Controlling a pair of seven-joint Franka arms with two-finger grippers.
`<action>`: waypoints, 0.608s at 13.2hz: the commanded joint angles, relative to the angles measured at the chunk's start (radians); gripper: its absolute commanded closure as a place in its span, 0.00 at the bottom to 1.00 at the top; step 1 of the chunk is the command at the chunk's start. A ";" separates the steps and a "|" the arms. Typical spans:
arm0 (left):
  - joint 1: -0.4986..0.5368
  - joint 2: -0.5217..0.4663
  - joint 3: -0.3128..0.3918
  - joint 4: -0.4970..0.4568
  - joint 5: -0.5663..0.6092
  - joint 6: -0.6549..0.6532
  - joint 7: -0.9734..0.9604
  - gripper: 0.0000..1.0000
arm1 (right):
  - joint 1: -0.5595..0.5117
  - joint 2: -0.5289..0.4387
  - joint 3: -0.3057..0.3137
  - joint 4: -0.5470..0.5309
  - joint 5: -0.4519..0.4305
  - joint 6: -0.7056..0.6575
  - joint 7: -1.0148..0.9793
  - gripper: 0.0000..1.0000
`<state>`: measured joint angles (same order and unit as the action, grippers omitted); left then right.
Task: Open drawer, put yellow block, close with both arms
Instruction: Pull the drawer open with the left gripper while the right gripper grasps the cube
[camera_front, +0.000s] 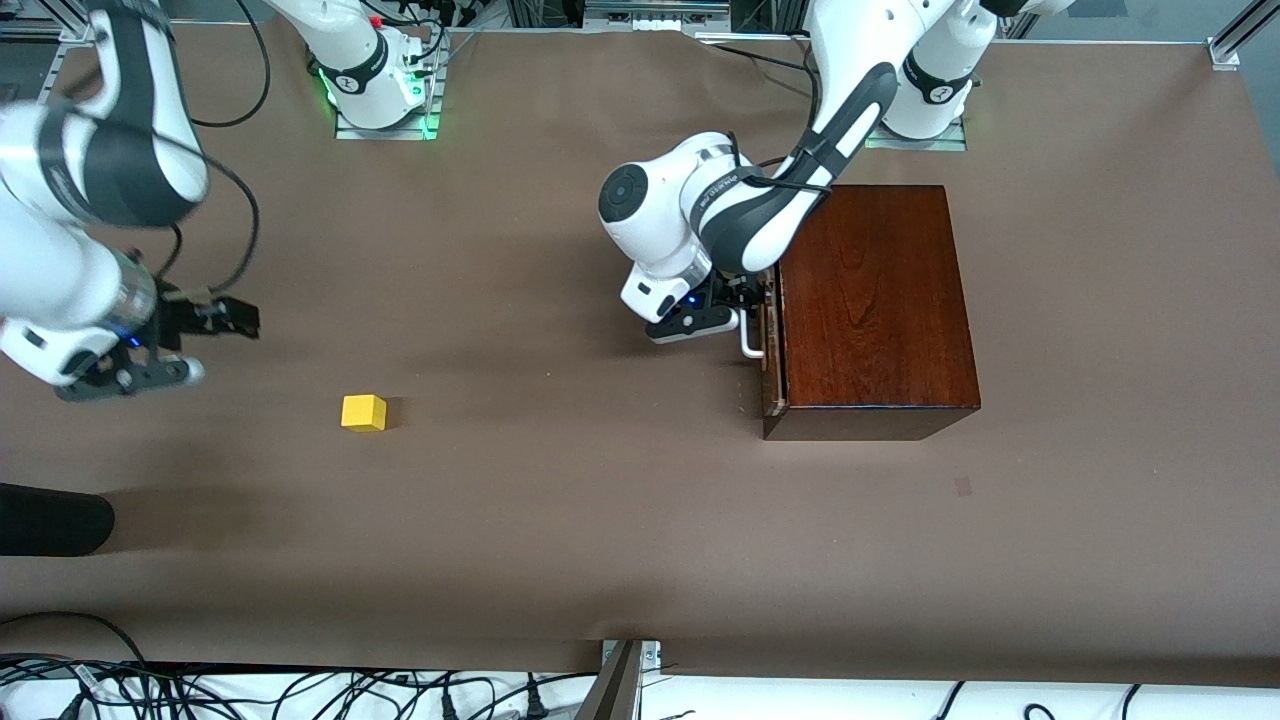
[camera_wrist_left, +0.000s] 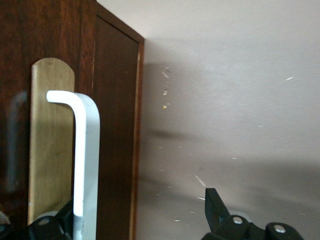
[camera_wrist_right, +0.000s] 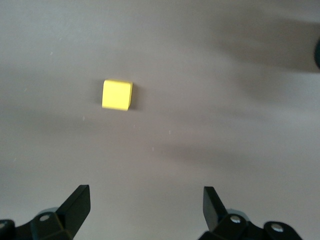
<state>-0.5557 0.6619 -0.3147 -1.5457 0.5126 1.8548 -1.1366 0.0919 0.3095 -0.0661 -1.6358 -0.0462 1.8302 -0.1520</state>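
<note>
a: toward the left arm's end of the table, a mahogany box (camera_front: 875, 300) is seen with its drawer (camera_front: 771, 335) facing the right arm's end. how is the drawer found?

b: it is seen almost flush with the box, perhaps pulled out a crack; that cannot be told for sure. the white handle (camera_wrist_left: 85, 165) is straddled by the left gripper (camera_front: 742, 312), whose fingers (camera_wrist_left: 215, 207) are spread apart, one on each side of the bar. no clamping is shown.

a: and where is the block placed?

b: the block (camera_front: 363, 412) is found on the table (camera_front: 600, 520) toward the right arm's end, well apart from the box and nearer the front camera than the drawer handle. the right gripper (camera_front: 215, 340) is held in the air over bare table near the block, with its fingers (camera_wrist_right: 75, 207) wide apart and nothing between them.
</note>
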 joint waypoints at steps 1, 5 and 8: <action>-0.026 0.042 -0.003 0.050 -0.011 0.052 -0.057 0.00 | -0.020 0.155 0.006 0.030 0.070 0.124 0.003 0.00; -0.030 0.065 -0.003 0.061 -0.052 0.135 -0.094 0.00 | -0.012 0.298 0.011 0.037 0.135 0.328 0.034 0.00; -0.033 0.065 -0.003 0.085 -0.078 0.136 -0.094 0.00 | 0.011 0.333 0.019 0.068 0.151 0.353 0.101 0.00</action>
<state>-0.5680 0.6755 -0.3143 -1.5246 0.4767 1.9451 -1.2085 0.0902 0.6281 -0.0539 -1.6095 0.0848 2.1885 -0.0985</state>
